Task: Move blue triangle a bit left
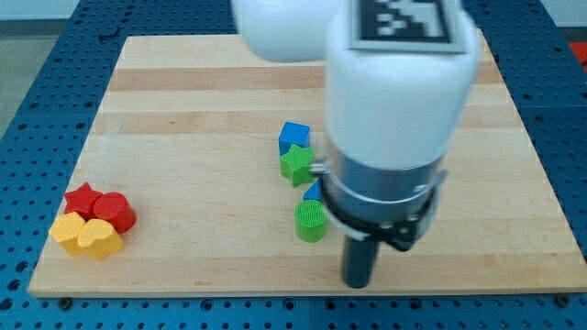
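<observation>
Blue triangle (314,191): light, rigid, slides easily; mostly hidden up-left of my tip (359,282). Push its right face; no gripper, nothing held.

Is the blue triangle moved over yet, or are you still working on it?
Nothing looks done yet. The blue triangle sits mostly hidden behind my arm, just above the green cylinder. My tip is low and to the view's right of it, not touching. Still left: getting beside it and pushing it left.
</observation>
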### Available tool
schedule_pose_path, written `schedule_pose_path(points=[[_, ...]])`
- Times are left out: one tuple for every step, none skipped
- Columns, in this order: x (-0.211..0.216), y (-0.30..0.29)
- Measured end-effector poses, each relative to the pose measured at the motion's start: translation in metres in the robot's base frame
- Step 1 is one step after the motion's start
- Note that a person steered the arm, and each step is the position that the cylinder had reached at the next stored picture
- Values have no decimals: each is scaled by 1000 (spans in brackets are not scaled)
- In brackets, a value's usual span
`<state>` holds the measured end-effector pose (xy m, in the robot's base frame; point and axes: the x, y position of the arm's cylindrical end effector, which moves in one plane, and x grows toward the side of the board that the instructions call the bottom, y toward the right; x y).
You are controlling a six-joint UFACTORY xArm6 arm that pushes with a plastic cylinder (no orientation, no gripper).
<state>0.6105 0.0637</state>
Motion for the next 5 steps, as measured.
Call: schedule_pose_path(points=[[-28,27],[-63,32],[-77,24],[-77,-1],[-77,-26]])
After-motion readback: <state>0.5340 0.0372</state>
